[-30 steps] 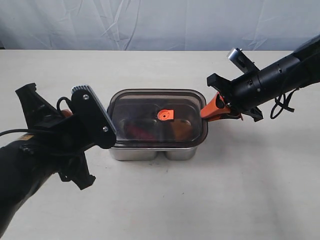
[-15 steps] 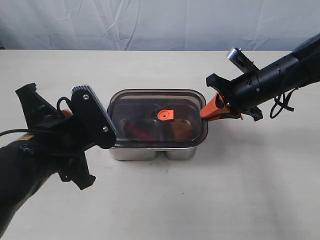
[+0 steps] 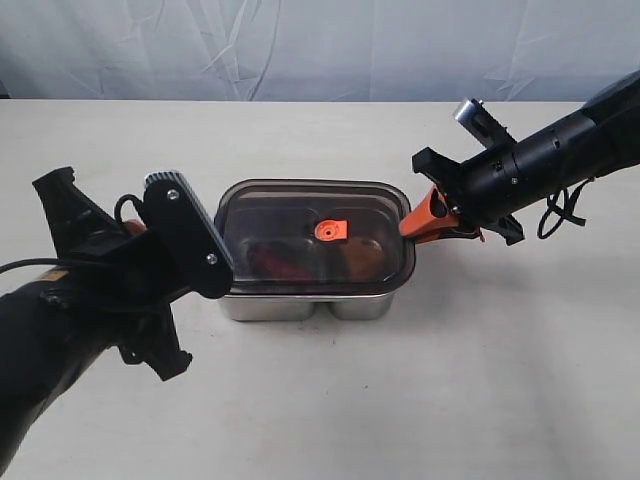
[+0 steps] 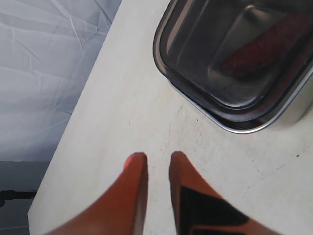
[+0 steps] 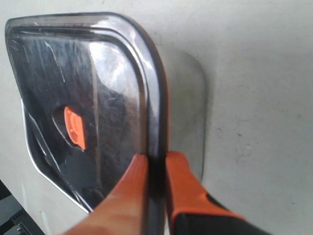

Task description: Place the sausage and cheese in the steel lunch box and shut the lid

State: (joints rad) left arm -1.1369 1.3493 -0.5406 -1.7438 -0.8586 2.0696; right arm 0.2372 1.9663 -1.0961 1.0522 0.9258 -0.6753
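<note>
The dark translucent lid (image 3: 300,215) lies over the steel lunch box (image 3: 300,306), with its orange valve tab (image 3: 330,230) on top. Through it the red sausage (image 3: 272,262) shows in the left compartment and the yellow-orange cheese (image 3: 362,258) in the right one. My right gripper (image 3: 408,225) is shut on the lid's right rim, one orange finger above and one below (image 5: 156,161). My left gripper (image 4: 157,161) hovers over bare table just left of the box, open a little with nothing between its fingers. The sausage (image 4: 264,46) shows dimly under the lid (image 4: 205,54) there.
The beige table (image 3: 480,380) stretches round the box. A pale cloth backdrop (image 3: 320,50) closes off the far edge. My left arm's black wrist plate (image 3: 185,235) stands close against the box's left end and hides the left fingertips in the exterior view.
</note>
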